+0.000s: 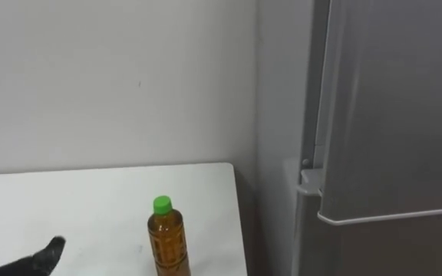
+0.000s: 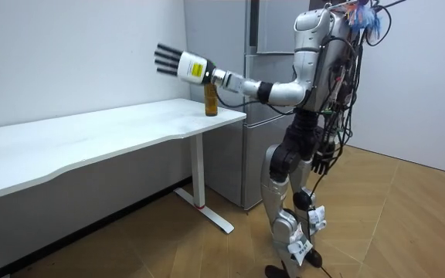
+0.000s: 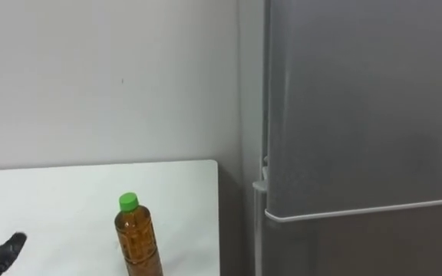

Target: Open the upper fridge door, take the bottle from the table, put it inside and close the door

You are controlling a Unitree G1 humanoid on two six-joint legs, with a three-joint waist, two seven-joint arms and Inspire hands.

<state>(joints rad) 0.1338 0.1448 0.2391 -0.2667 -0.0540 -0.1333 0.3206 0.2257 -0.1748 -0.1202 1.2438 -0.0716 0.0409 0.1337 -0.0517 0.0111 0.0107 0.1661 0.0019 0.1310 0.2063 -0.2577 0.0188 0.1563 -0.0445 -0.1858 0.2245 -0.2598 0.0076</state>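
Observation:
An amber bottle point(image 1: 166, 241) with a green cap stands upright near the right end of the white table point(image 1: 90, 199), close to the fridge. The tall grey fridge point(image 1: 390, 138) is just right of the table with both doors shut. A seam divides its upper and lower doors. My left hand point(image 2: 184, 66) is stretched out over the table, open with fingers straight, above and to the left of the bottle point(image 2: 211, 100) and apart from it. Its dark fingertips point(image 1: 44, 257) show at the lower left of the eye views. My right hand point(image 2: 324, 158) hangs by my hip.
A plain wall runs behind the table. The table point(image 2: 91, 135) stretches far to my left with a bare top. A narrow gap separates the table's edge from the fridge point(image 2: 263, 85). Wooden floor lies around me where I stand upright in front of the fridge.

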